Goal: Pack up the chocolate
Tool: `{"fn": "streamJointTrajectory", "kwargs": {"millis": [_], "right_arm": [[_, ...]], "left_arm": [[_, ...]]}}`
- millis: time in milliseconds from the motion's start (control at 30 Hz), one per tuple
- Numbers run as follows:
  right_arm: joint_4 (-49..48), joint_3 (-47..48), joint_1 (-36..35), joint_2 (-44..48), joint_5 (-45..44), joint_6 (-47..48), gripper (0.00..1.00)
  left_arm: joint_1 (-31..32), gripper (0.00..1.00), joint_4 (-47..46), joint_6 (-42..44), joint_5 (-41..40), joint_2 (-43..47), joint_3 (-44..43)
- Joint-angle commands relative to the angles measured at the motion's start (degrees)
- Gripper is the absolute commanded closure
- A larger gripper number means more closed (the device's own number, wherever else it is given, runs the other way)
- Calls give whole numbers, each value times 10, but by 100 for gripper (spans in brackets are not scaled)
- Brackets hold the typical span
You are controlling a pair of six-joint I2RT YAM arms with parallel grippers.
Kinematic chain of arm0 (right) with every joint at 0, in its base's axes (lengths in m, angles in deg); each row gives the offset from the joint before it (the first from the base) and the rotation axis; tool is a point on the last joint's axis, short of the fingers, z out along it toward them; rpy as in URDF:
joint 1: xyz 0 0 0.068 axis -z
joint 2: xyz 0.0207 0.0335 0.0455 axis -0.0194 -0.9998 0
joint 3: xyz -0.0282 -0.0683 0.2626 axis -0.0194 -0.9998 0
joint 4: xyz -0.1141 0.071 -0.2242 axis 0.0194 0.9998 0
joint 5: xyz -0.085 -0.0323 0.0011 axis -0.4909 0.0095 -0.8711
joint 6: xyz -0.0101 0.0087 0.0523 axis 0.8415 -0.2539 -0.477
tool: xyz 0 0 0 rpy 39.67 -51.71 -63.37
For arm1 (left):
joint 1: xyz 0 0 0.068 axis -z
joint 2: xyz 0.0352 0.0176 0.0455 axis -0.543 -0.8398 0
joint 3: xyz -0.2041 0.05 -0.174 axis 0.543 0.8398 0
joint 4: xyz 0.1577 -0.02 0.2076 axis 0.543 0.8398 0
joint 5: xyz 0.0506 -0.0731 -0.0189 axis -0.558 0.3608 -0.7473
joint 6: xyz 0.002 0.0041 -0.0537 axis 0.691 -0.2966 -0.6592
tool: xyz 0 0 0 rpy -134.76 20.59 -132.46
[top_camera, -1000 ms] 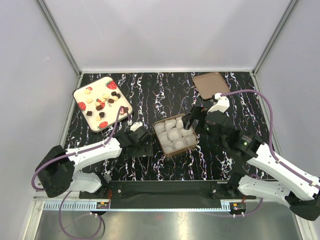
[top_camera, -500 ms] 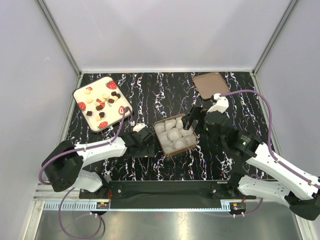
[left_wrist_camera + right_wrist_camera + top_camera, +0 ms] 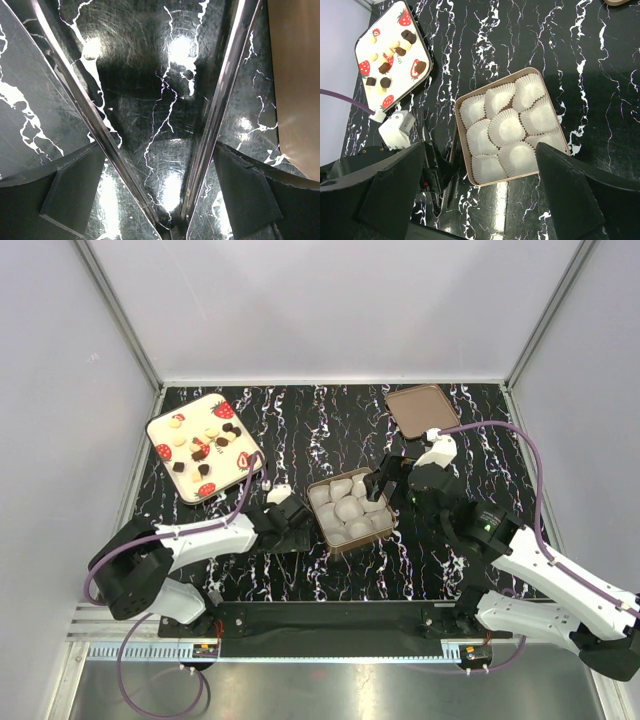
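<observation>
The table point(image 3: 330, 430), black with white veins, carries everything; the left arm point(image 3: 190, 538) lies low across its near-left part, while the right arm point(image 3: 530, 555) reaches in from the near right.

Next in size is the plate point(image 3: 200, 410), cream with red strawberry prints, sitting at the far left; the box point(image 3: 369, 537) sits mid-table, well apart from the plate; the brown lid point(image 3: 422, 410) lies at the far right, beyond the right arm's wrist.

Inside the box, nine white cups point(image 3: 506, 126) are packed three by three, rim to rim.

And the grippers: the left gripper point(image 3: 160, 165) is down close to the table just beside the box's left wall, jaws spread wide, a pair of metal tongs between its fingers point(image 3: 70, 195); the right gripper point(image 3: 480, 170) hangs above the box's right side, jaws fully apart, gripping nothing.

Smallest of all, the chocolate point(image 3: 384, 67); dark brown and cream pieces lie scattered across the plate, some touching, some apart, all of it on the far side of the left arm from the box.
</observation>
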Motion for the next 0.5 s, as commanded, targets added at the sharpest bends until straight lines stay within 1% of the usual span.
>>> {"fn": "streamJointTrajectory", "kwargs": {"millis": [0,367,467], "right_arm": [[-17,-4,1,8,-10,6,0],[-18,-5,0,4,-16,9,0],[-19,-4,1,4,-16,10,0]], "left_arm": [[0,6,-19,-27,-8,-27,4],[-2,10,-9,-31,-16,-48,-7],[-2,14,-11,-29,-12,-48,-3]]}}
